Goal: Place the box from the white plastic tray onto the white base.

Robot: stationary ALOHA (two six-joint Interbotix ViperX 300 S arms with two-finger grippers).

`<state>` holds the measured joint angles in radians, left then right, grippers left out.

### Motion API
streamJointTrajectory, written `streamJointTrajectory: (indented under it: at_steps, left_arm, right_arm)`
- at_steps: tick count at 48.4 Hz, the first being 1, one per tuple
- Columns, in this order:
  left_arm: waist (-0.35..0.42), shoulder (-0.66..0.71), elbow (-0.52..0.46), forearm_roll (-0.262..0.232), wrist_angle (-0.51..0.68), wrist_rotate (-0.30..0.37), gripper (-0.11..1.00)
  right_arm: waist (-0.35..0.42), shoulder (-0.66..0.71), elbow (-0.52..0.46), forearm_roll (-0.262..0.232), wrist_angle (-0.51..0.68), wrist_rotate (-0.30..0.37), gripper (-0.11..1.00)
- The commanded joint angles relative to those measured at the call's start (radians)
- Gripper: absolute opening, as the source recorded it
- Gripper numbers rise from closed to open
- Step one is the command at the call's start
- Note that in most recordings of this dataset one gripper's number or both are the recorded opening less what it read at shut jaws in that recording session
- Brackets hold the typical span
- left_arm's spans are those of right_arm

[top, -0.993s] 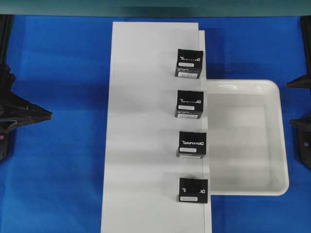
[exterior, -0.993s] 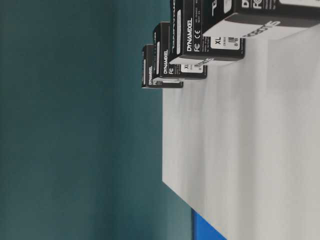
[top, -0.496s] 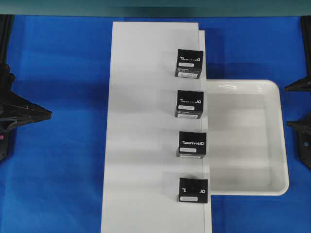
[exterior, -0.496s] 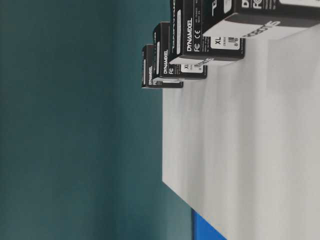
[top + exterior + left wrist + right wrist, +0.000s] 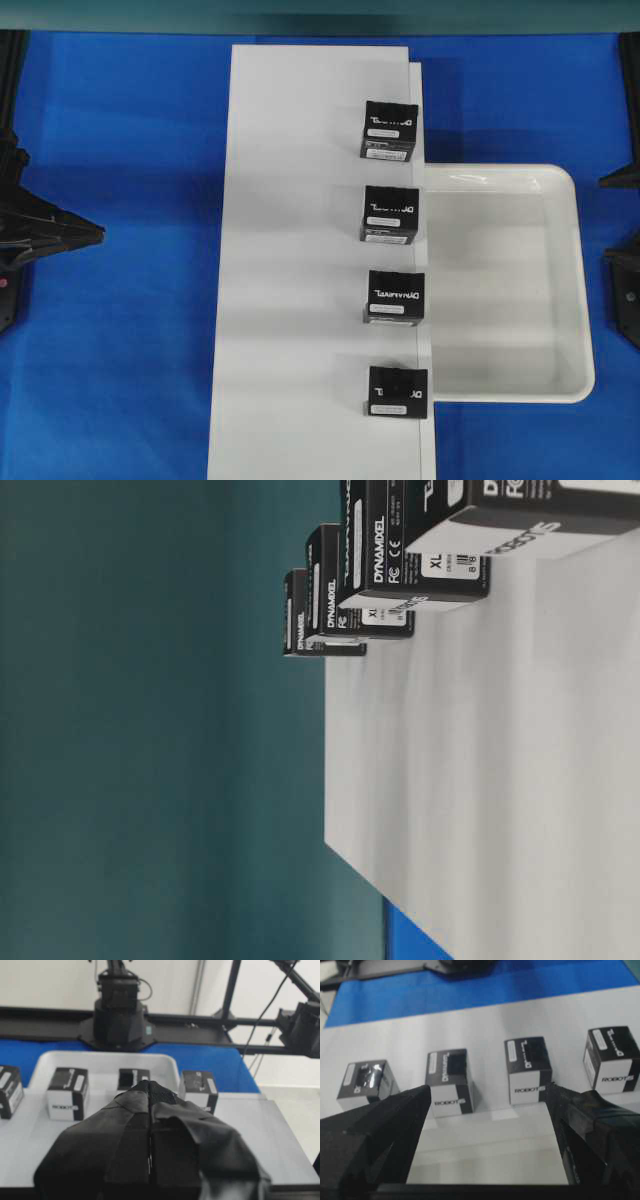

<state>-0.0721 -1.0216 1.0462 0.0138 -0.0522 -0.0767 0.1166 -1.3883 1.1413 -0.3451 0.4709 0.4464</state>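
The box [image 5: 397,390], black with a nearly plain top and a white label strip, stands on the white base [image 5: 290,300] near its front right edge. It is last in a row with three lettered black boxes [image 5: 396,297]. It also shows in the left wrist view [image 5: 198,1087] and the right wrist view [image 5: 367,1082]. The white plastic tray [image 5: 560,385] holds nothing. My left gripper [image 5: 100,232] is shut and empty, far left of the base; its tip shows in its wrist view [image 5: 149,1085]. My right gripper [image 5: 604,219] is open and empty, right of the tray [image 5: 487,1092].
The tray lies against the base's right edge. Blue cloth [image 5: 120,120] covers the table around both. The lettered boxes stand along the base's right side [image 5: 390,130] [image 5: 390,213]. The table-level view shows the base's edge [image 5: 480,780] with the boxes in a row.
My right gripper has drawn back slightly toward its outer edge of the table. The boxes, base and tray have not moved.
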Motion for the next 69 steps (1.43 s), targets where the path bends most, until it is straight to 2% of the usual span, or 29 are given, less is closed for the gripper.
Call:
streamJointTrajectory:
  at_steps: [1,54,69]
  left_arm:
    - [0.0,0.005,-0.025,0.002,-0.011,-0.005,-0.07]
    - [0.002,-0.02,-0.032,0.003,-0.023,0.008,-0.07]
    - [-0.003,-0.023,-0.032,0.003,-0.02,0.003,-0.07]
  right_arm:
    - [-0.002,-0.002,-0.008,-0.003,-0.006,-0.003,0.93]
    - [-0.002,0.0,-0.005,-0.003,-0.038,-0.011,0.93]
    - [-0.002,-0.002,0.002,-0.018,-0.035,-0.011,0.93]
